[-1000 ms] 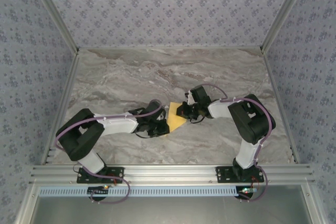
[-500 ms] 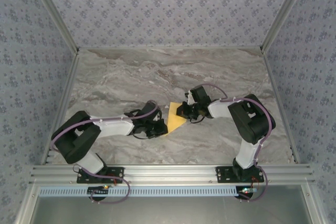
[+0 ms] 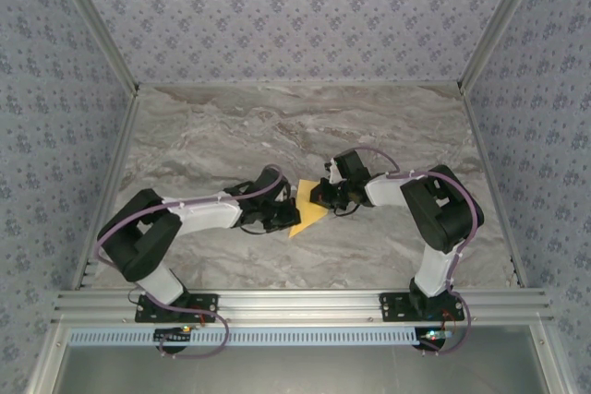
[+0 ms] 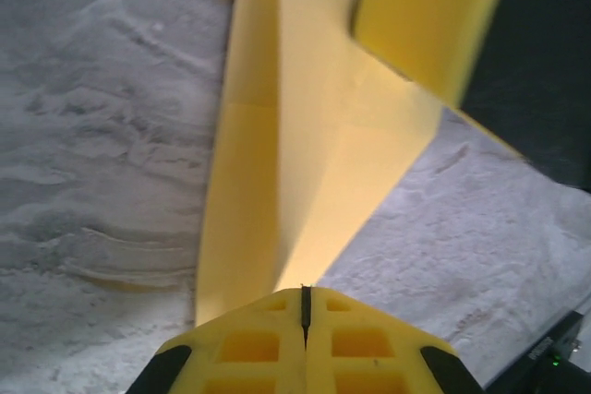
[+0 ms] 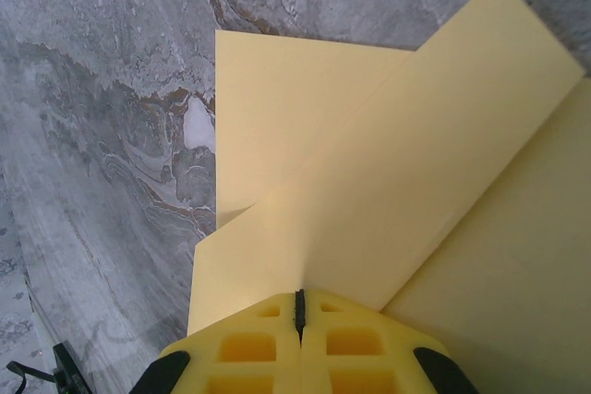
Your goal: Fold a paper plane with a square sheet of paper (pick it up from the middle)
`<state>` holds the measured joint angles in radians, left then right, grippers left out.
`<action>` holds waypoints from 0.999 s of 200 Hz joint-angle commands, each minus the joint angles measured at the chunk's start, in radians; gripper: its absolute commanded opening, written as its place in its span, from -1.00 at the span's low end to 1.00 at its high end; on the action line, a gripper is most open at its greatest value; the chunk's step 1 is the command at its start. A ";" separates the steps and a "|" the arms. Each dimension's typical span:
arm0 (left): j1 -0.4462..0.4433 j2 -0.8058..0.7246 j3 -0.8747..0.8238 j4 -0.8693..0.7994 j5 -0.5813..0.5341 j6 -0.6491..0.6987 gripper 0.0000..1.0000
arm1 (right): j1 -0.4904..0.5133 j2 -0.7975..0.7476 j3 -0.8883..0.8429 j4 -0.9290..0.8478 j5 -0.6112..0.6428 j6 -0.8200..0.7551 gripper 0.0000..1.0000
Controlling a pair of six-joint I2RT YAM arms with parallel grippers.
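The square sheet of paper, mustard yellow and partly folded with creases, rests on the marble table between my two grippers. My left gripper is shut on its left edge. In the left wrist view the sheet runs out from between the closed yellow fingers of that gripper. My right gripper is shut on the sheet's right edge. The right wrist view has folded flaps of the paper spreading away from the gripper. A paper plane is being folded from the sheet.
The marble tabletop stretches away behind and to both sides of the arms. Patterned walls and aluminium frame rails close it in. The black body of the right gripper stands close behind the paper in the left wrist view.
My left gripper drew back a little to the left, then came right again and closed on the paper's left edge. The sheet's lower corner shifted slightly. The right arm stayed still.
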<state>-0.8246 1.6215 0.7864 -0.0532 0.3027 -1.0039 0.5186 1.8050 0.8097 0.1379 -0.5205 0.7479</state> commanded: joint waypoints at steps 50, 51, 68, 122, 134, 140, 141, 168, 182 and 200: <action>0.005 0.027 -0.058 -0.025 -0.004 -0.004 -0.96 | 0.004 0.077 -0.029 -0.129 0.119 -0.018 -1.00; 0.005 0.027 -0.058 -0.025 -0.004 -0.004 -0.96 | 0.004 0.077 -0.029 -0.130 0.119 -0.018 -1.00; 0.005 0.031 -0.069 -0.033 -0.010 -0.006 -0.97 | 0.004 0.076 -0.026 -0.126 0.115 -0.018 -1.00; 0.004 0.031 -0.077 -0.052 -0.033 0.000 -1.00 | 0.004 -0.006 -0.008 -0.114 0.073 -0.065 -1.00; 0.004 0.032 -0.080 -0.055 -0.033 0.002 -1.00 | 0.008 -0.051 -0.006 -0.104 0.054 -0.088 -1.00; 0.003 0.032 -0.082 -0.057 -0.033 0.001 -1.00 | 0.013 -0.073 -0.004 -0.100 0.047 -0.099 -1.00; 0.003 0.032 -0.082 -0.057 -0.033 0.001 -1.00 | 0.014 -0.076 -0.003 -0.100 0.045 -0.102 -1.00; 0.001 0.034 -0.090 -0.055 -0.038 -0.001 -1.00 | 0.067 -0.120 -0.004 -0.112 0.029 -0.110 -1.00; 0.001 0.038 -0.090 -0.054 -0.039 -0.001 -1.00 | 0.098 -0.116 -0.012 -0.108 0.030 -0.111 -1.00; -0.001 0.040 -0.092 -0.053 -0.041 -0.002 -1.00 | 0.130 -0.098 -0.020 -0.091 0.024 -0.110 -1.00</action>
<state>-0.8246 1.6379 0.7300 -0.0273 0.2996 -1.0069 0.6083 1.7016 0.8101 0.0746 -0.4942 0.6636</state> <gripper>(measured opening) 0.062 0.043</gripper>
